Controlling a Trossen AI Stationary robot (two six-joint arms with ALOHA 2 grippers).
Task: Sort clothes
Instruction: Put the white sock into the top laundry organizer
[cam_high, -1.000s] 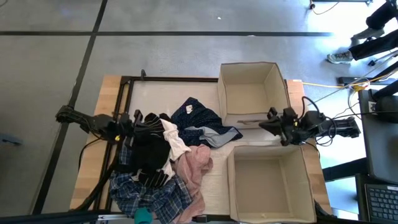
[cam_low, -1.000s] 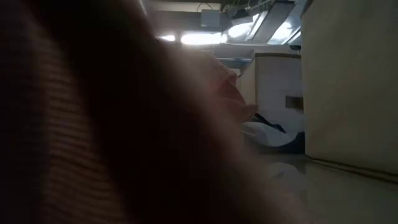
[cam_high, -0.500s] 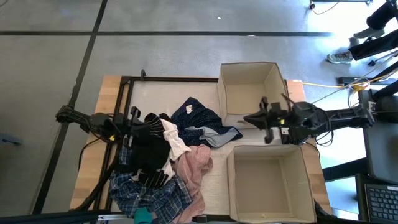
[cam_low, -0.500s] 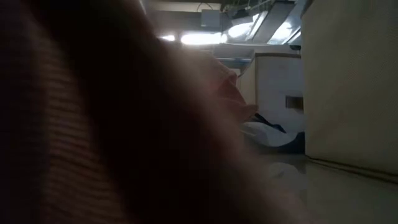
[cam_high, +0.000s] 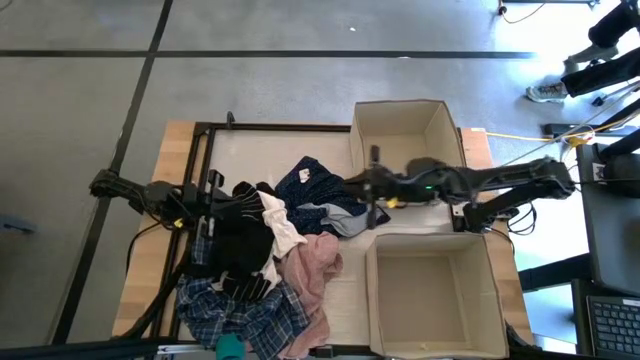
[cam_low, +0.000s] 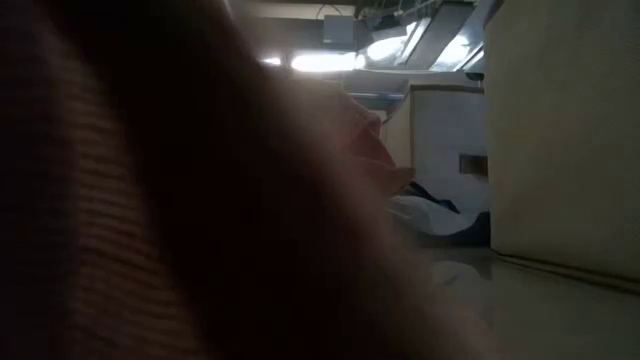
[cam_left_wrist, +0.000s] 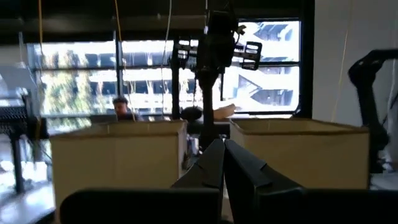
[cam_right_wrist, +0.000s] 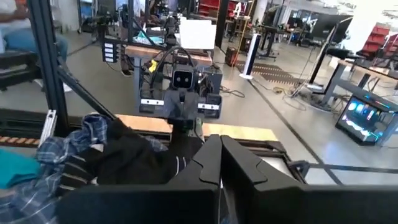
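- Right gripper: reaching toward frame centre in the high view, over the gap between the far box and the clothes heap. Its own wrist view shows the fingers pressed together, holding nothing.
- Left gripper: parked at the left edge of the heap, over the black garment. Fingers closed in its wrist view; can't see any cloth pinched between them.
- Clothes: all loose on the table, none in a box. Navy piece centre, grey-blue piece just right of it and nearest the right gripper, cream-white piece beside the black, pink piece below, plaid at lower left, teal scrap at the bottom edge.
- Both boxes look empty: far one at upper right, near box at lower right.
- Low view is blocked by fabric up close; only the box walls show at right.
- Step in hand, my read: right arm going for the first pick, likely grey-blue or navy.
- To do it well: spread the fingers before descending, come down on a raised fold near the garment's middle, and pinch one layer only.
- Navy and grey-blue overlap, so lift slowly and check the other isn't dragged along.
- Lift high enough for the hanging cloth to clear the box rim.
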